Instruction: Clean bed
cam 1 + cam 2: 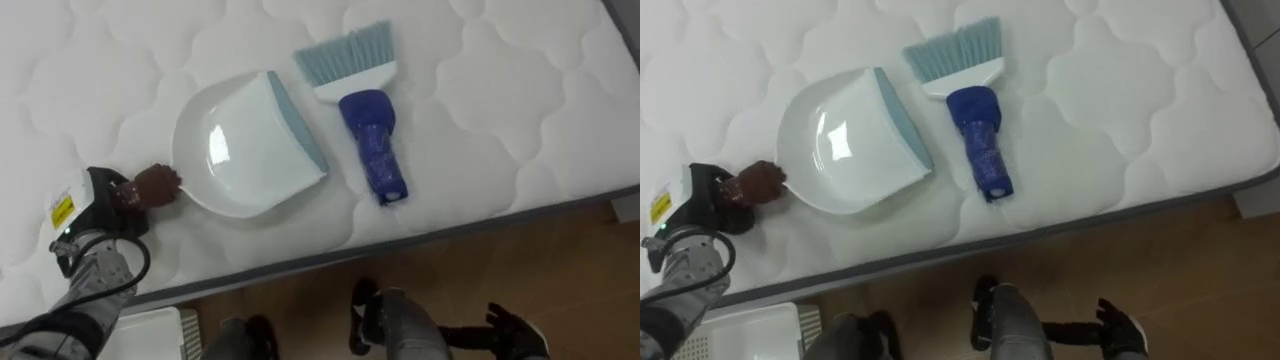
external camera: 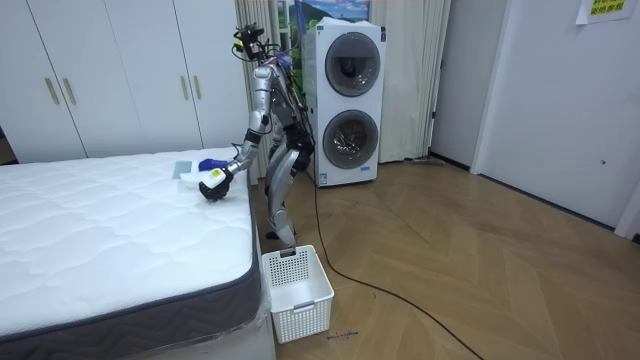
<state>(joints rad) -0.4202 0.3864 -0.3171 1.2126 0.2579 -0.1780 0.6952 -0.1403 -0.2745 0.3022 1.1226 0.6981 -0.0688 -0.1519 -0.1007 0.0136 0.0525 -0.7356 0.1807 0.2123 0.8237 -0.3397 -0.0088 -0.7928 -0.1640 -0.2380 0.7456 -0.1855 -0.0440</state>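
Observation:
A white dustpan [image 1: 245, 145] with a pale blue lip lies on the quilted white mattress [image 1: 500, 120]. Its brown handle [image 1: 157, 184] points to the left. My left hand [image 1: 108, 203] comes in from the lower left, its fingers curled round that handle. To the right of the pan lies a hand brush [image 1: 372, 140] with a dark blue handle, its pale blue bristles [image 1: 347, 52] pointing away from me. In the room view I stand at the bed's side with my left hand [image 2: 213, 184] stretched over the mattress.
The mattress edge [image 1: 450, 235] runs along the near side, with wooden floor [image 1: 570, 290] below it. A white slatted basket [image 2: 295, 290] stands on the floor by the bed's corner. Stacked washing machines [image 2: 345, 100] and wardrobes [image 2: 120, 70] line the far wall.

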